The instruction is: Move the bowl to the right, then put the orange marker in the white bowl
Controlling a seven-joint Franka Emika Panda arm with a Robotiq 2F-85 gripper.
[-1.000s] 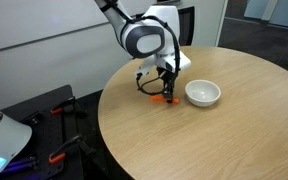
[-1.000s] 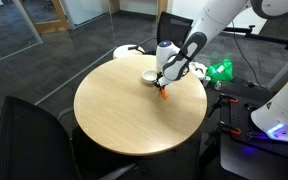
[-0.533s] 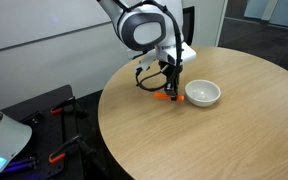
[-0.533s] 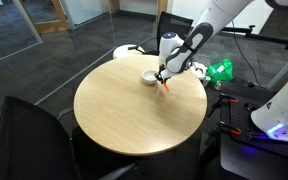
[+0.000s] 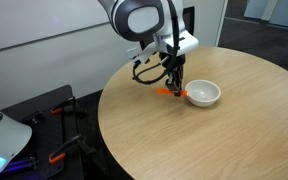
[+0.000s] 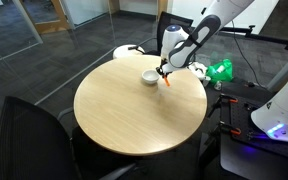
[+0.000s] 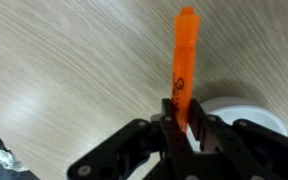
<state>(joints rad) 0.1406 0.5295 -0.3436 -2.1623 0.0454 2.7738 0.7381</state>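
The pincer [image 5: 173, 86], nearly closed, grips the orange marker [image 7: 184, 60] above the desk [image 5: 214, 140], just left of the white bowl [image 5: 203, 94]. The marker is not yet in it.

The bowl [image 5: 203, 94] sat on the counter [image 5: 184, 145], toward one edge; the marker [image 5: 167, 92] was clamped in the pincer [image 5: 174, 86], just beside the bowl's rim; in the wrist view the bowl lay right of the marker.
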